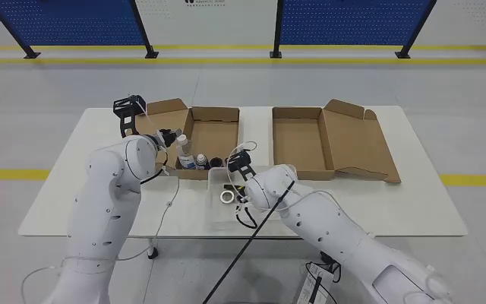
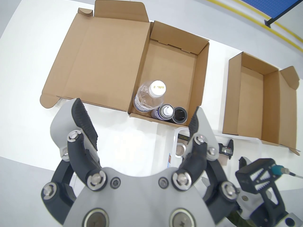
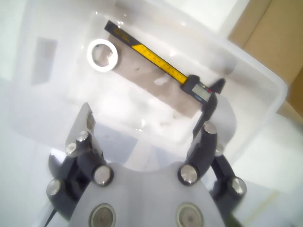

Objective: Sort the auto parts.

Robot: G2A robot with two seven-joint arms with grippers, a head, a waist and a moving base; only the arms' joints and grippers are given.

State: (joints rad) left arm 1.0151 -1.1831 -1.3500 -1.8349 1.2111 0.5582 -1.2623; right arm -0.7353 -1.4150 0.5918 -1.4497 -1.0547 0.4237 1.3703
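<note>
Right pincer (image 3: 151, 112) wide open, empty, at the bin (image 3: 260, 72) — caliper (image 3: 163, 68) head just beside one finger (image 3: 226, 116), ring (image 3: 102, 55) farther ahead, probably lining up a grab. Left pincer (image 2: 137, 108) wide open, empty, hovers clear — bottle (image 2: 151, 95) and can (image 2: 164, 111) stand in the box (image 2: 170, 67) just ahead.

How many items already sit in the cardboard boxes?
3, in a row along the near wall of one cardboard box: a clear bottle, a small spray can, a black cylinder. Nothing seems hidden.

The left pincer (image 2: 137, 111) hangs wide open, held high and slanting forward; the right pincer (image 3: 153, 105), lower, is open too.
</note>
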